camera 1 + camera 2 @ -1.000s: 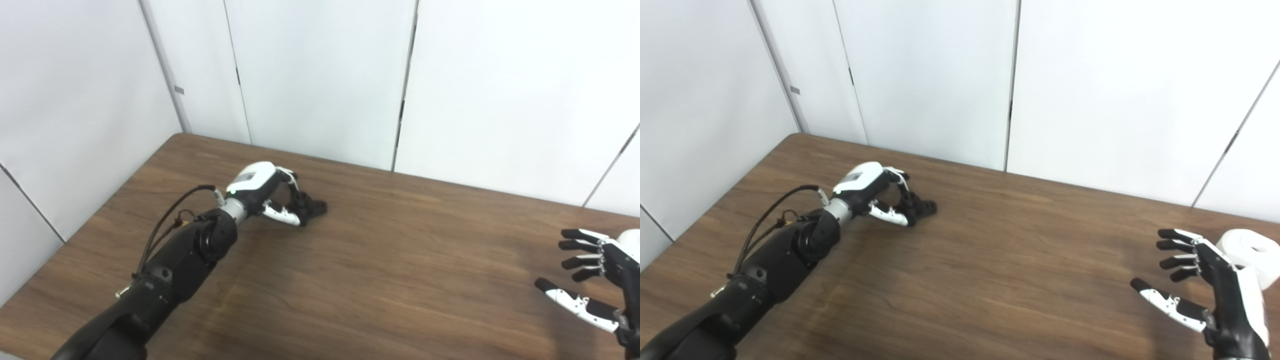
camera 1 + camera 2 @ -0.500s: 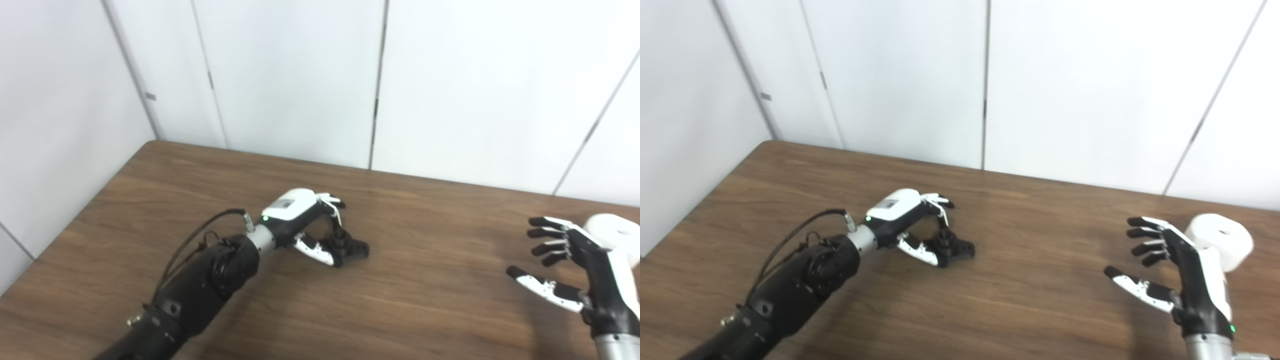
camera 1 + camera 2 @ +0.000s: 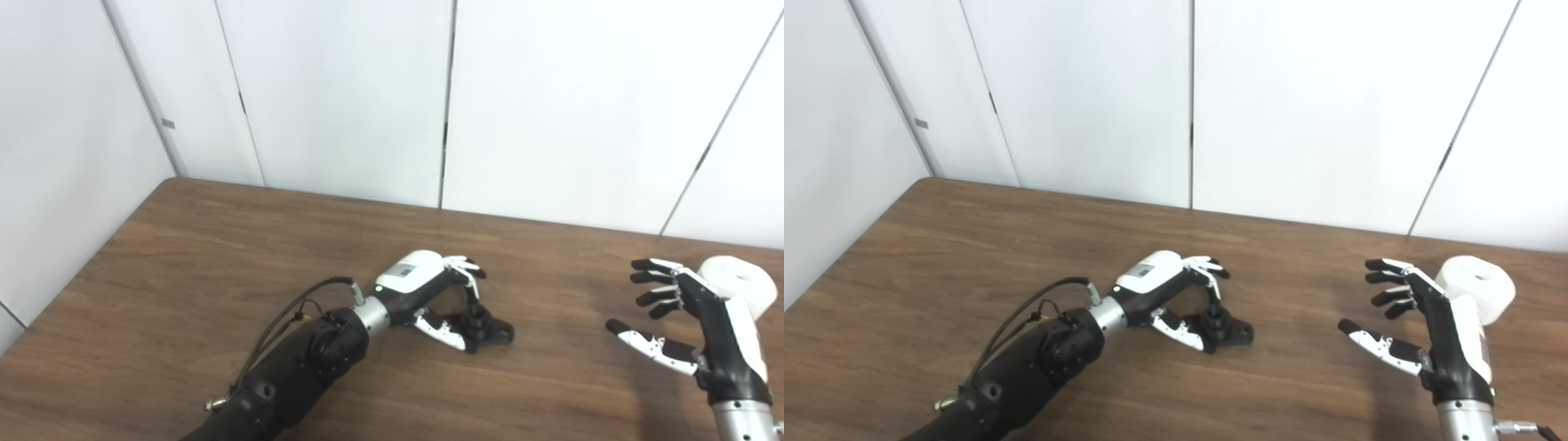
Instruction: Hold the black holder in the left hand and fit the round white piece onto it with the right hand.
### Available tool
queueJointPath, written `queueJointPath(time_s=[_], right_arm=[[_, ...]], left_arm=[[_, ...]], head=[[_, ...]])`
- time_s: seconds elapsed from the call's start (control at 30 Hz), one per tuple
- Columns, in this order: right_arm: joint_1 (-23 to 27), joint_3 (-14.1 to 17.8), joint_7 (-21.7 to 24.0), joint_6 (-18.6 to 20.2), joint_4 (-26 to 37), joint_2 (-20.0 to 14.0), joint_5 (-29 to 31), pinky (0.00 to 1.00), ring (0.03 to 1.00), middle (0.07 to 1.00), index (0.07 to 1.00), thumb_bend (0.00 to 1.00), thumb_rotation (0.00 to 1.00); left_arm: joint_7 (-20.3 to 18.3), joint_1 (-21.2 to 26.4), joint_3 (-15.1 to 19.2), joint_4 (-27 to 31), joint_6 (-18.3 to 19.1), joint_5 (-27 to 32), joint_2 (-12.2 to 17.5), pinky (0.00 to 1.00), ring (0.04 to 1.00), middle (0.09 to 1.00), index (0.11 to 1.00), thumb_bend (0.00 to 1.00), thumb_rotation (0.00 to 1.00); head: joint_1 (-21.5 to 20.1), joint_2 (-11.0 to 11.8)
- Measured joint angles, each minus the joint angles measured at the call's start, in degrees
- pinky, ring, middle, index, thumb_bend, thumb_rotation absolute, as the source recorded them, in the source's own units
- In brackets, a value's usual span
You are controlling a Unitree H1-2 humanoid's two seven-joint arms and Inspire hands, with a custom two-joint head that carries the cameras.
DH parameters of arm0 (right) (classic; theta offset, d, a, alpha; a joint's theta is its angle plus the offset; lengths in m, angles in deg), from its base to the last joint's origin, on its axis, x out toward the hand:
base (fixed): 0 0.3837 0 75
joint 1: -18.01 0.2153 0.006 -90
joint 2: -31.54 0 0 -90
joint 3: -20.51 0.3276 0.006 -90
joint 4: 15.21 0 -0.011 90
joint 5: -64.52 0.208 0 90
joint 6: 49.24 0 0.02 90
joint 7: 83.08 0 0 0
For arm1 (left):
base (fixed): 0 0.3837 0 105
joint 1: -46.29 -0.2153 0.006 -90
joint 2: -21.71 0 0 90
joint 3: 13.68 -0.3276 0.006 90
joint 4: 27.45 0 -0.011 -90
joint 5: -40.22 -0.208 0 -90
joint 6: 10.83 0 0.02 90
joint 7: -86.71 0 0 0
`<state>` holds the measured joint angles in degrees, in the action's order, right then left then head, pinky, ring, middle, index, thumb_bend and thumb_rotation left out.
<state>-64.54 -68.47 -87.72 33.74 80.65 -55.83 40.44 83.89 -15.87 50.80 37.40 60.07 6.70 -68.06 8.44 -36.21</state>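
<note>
One black holder lies mid-tabletop, the left robot hand curled around it, fingers and thumb closed on its post. The white roll stands far right, just behind the spread, empty right robot hand.

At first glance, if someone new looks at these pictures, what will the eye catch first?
Probably the left hand, near the middle of the brown table, with its fingers and thumb curled around a small black holder that rests on the wood. Next comes the right hand, open with fingers spread above the table's right side, and just behind it the round white piece, not held.
</note>
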Motion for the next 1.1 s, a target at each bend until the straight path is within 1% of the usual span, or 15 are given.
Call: queueJointPath(time_s=[0.2,0.3,0.37,0.43,0.47,0.57,0.67,0.77,0.8,0.83,0.9,0.97,1.0,1.03,1.1], right_arm=[[-0.05,-0.03,0.0,0.01,0.47,0.5,-0.05,0.43,0.538,0.654,0.704,0.5,0.12],[-0.05,-0.04,0.02,0.04,1.4,0.66,-0.05,0.43,0.532,0.656,0.706,0.5,0.12],[0.01,-0.07,0.01,0.04,1.53,0.75,-0.05,0.43,0.53,0.656,0.706,0.5,0.11],[-0.01,-0.19,0.02,0.1,1.54,0.98,-0.08,0.42,0.522,0.655,0.707,0.51,0.11],[-0.01,-0.24,0.03,0.19,1.6,1.14,-0.13,0.42,0.521,0.655,0.707,0.51,0.11],[0.03,-0.61,0.17,0.32,2.4,1.47,-0.48,0.42,0.53,0.658,0.706,0.51,0.15],[0.69,-1.1,0.42,0.86,3.56,1.61,-1.79,0.43,0.552,0.66,0.704,0.51,0.18],[2.54,-1.42,1.43,2.71,4.41,1.31,-3.85,0.44,0.562,0.655,0.699,0.51,0.19],[3.27,-1.49,1.8,3.28,4.56,1.14,-4.34,0.44,0.562,0.654,0.698,0.51,0.18],[3.98,-1.48,2.11,3.86,4.82,1.04,-4.64,0.44,0.562,0.653,0.698,0.51,0.18],[5.14,-1.51,2.76,5.13,5.65,0.93,-4.99,0.43,0.567,0.659,0.702,0.52,0.19],[6.35,-1.96,3.78,6.89,6.22,0.4,-6.66,0.44,0.571,0.672,0.714,0.52,0.23],[6.94,-2.39,4.54,8.12,6.32,-0.17,-7.9,0.44,0.573,0.675,0.718,0.52,0.24],[7.49,-2.81,5.2,9.24,6.37,-0.66,-9.17,0.45,0.575,0.68,0.72,0.53,0.25],[8.69,-3.38,6.82,11.37,6.4,-1.69,-11.7,0.46,0.583,0.688,0.724,0.56,0.24]], left_arm=[[0.82,1.1,-0.63,-3.06,-2.04,0.82,-0.62,0.76,0.917,0.846,0.481,0.52,0.06],[2.31,1.39,-1.57,-4.05,-2.95,0.65,-0.51,0.74,0.91,0.844,0.481,0.52,0.06],[2.6,1.56,-1.9,-4.18,-3.08,0.47,-0.36,0.74,0.909,0.846,0.482,0.52,0.06],[2.67,1.8,-2.45,-4.18,-3.17,-0.06,0.14,0.74,0.908,0.847,0.482,0.52,0.06],[2.8,1.95,-2.78,-4.18,-3.23,-0.38,0.39,0.74,0.907,0.847,0.482,0.52,0.07],[3.44,2.47,-3.79,-4.16,-3.23,-2.27,0.96,0.75,0.909,0.849,0.482,0.52,0.07],[4.27,2.89,-5.22,-3.77,-3.09,-4.31,2.15,0.76,0.899,0.842,0.482,0.52,0.07],[4.44,2.85,-5.93,-2.56,-2.03,-5.62,3.07,0.79,0.888,0.829,0.483,0.53,0.06],[4.44,2.79,-6.17,-2.39,-2.03,-5.8,3.4,0.79,0.885,0.826,0.483,0.53,0.06],[4.44,2.73,-6.41,-2.12,-2.02,-5.9,3.71,0.79,0.881,0.825,0.483,0.53,0.06],[4.45,2.68,-6.64,-1.97,-2.02,-5.95,4.0,0.8,0.873,0.822,0.483,0.53,0.06],[4.45,2.7,-6.74,-1.95,-2.09,-5.95,4.23,0.79,0.866,0.821,0.483,0.52,0.06],[4.47,2.71,-6.77,-1.97,-2.21,-5.95,4.33,0.78,0.864,0.819,0.483,0.52,0.06],[4.53,2.72,-6.78,-2.0,-2.37,-5.95,4.45,0.78,0.862,0.816,0.483,0.52,0.06],[4.72,2.72,-6.81,-2.08,-3.04,-5.94,5.02,0.77,0.854,0.811,0.482,0.52,0.06]], head=[[-2.28,-0.7],[-3.78,-1.05],[-5.71,-1.32],[-6.32,-1.41],[-7.37,-1.49],[-13.35,-1.58],[-17.92,-1.06],[-20.3,-0.7],[-22.57,-0.36],[-22.94,-0.26],[-26.7,0.26],[-29.95,0.96],[-30.32,1.14],[-32.15,1.58],[-32.78,1.85]])
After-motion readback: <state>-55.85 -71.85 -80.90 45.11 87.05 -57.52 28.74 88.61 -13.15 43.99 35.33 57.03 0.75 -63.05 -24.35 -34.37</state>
